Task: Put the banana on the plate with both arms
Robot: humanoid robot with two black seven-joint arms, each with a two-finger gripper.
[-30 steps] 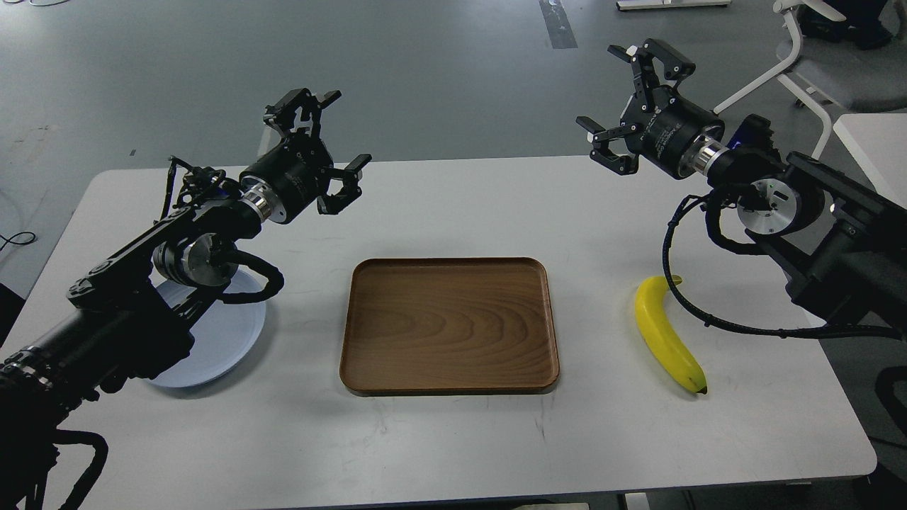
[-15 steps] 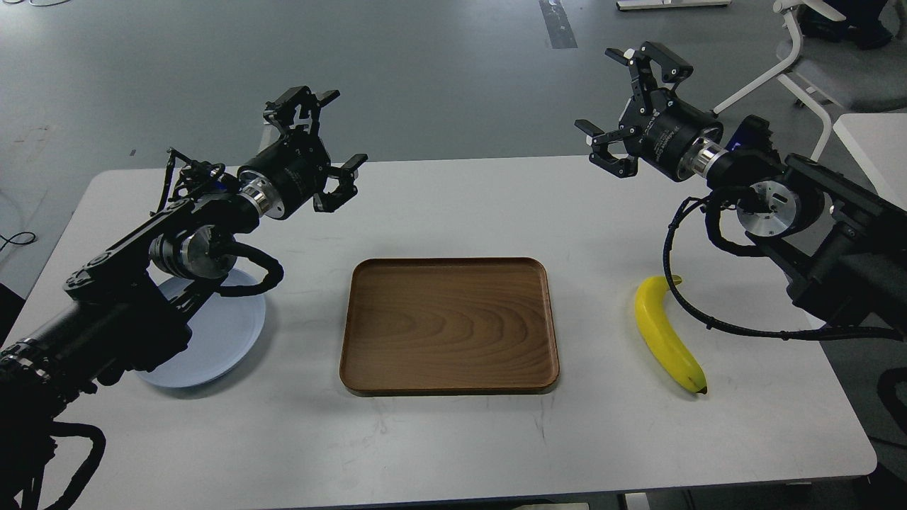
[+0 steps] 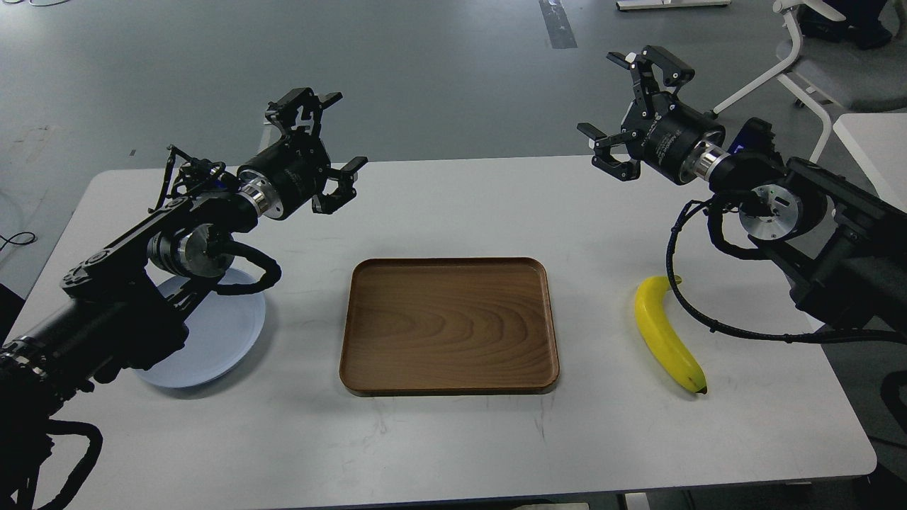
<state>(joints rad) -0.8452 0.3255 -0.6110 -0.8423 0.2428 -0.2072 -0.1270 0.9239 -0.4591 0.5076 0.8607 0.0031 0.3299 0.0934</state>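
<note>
Both grippers, left [image 3: 327, 142] and right [image 3: 633, 99], gape above white table [image 3: 453, 439]; grey floor [image 3: 397, 71], with a chair at right, beyond.

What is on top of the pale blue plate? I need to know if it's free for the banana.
Nothing lies on the round pale blue-grey plate; its left part is hidden behind the black left arm above it.

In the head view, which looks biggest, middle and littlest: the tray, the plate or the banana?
1. Tray, plainly the biggest.
2. Plate, probably second, though the left arm hides part of it, so its full size is a guess.
3. Banana, the littlest: long but thin.
</note>
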